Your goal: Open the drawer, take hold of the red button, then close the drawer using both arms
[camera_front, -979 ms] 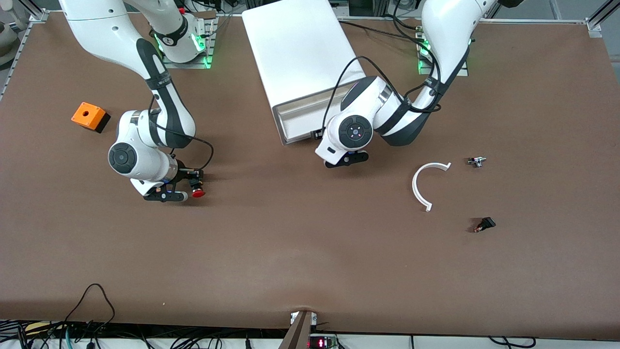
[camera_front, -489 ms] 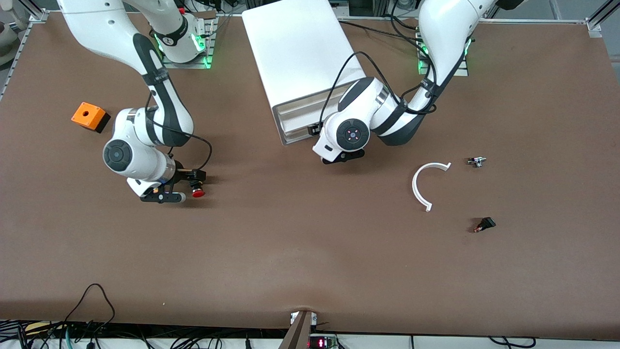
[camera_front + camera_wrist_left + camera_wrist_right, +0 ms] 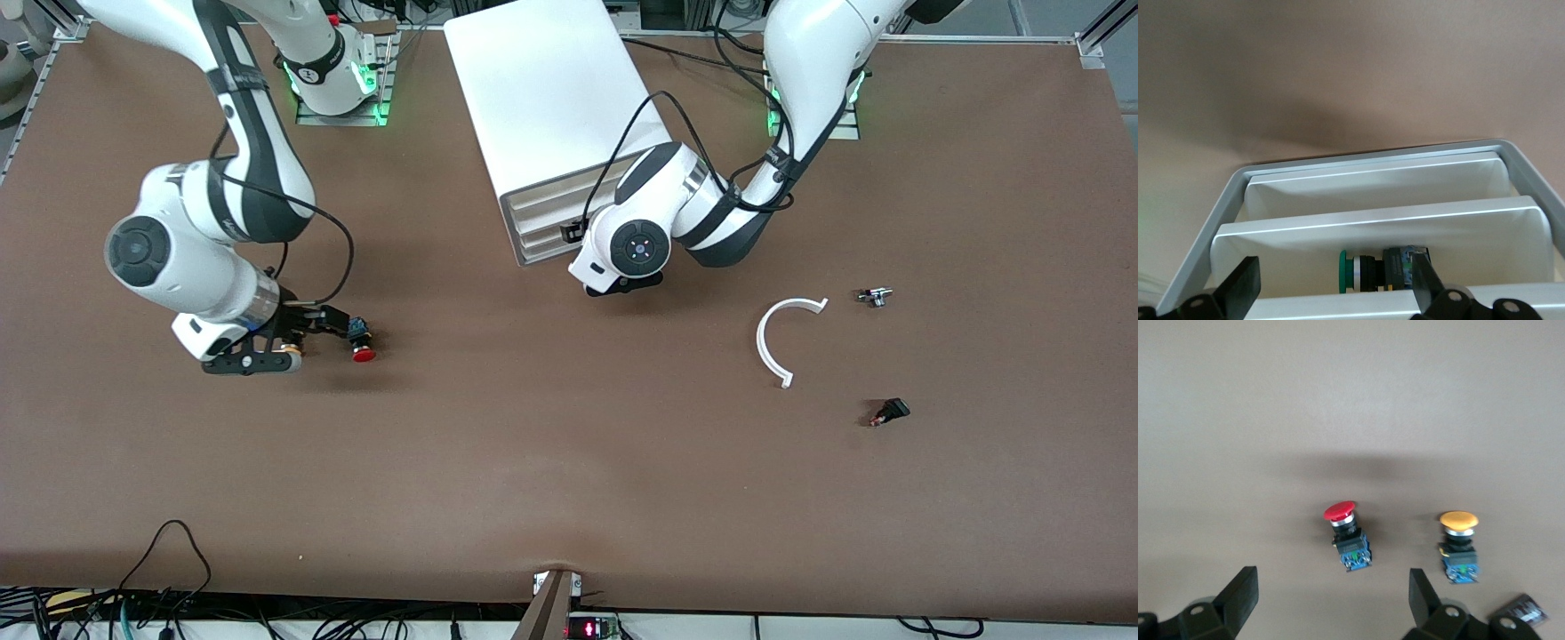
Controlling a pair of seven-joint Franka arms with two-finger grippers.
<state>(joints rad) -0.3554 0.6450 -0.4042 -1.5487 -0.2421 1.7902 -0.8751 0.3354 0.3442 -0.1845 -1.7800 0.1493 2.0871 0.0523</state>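
The red-capped button point(image 3: 362, 353) point(image 3: 1346, 535) lies on the bare table, toward the right arm's end. My right gripper point(image 3: 320, 342) point(image 3: 1331, 600) hovers well above it, open, with nothing between its fingers. The white drawer point(image 3: 544, 227) point(image 3: 1378, 217) shows in the grey-framed front of the white cabinet point(image 3: 551, 98), its tray still open to view from above. My left gripper point(image 3: 620, 285) point(image 3: 1333, 290) hangs open at the cabinet's front. One of its fingers point(image 3: 1426, 287) stands next to a green-capped button point(image 3: 1371, 270) lying inside the tray.
An orange-yellow-capped button point(image 3: 1459, 543) lies beside the red one. An orange cube point(image 3: 163, 213) sits toward the right arm's end. A white curved piece point(image 3: 772, 342) and two small dark parts point(image 3: 876, 296) point(image 3: 891, 411) lie toward the left arm's end.
My right gripper has opened, let go of the red button and drawn back from it. My left gripper has moved closer to the cabinet, and less of the drawer's inside shows.
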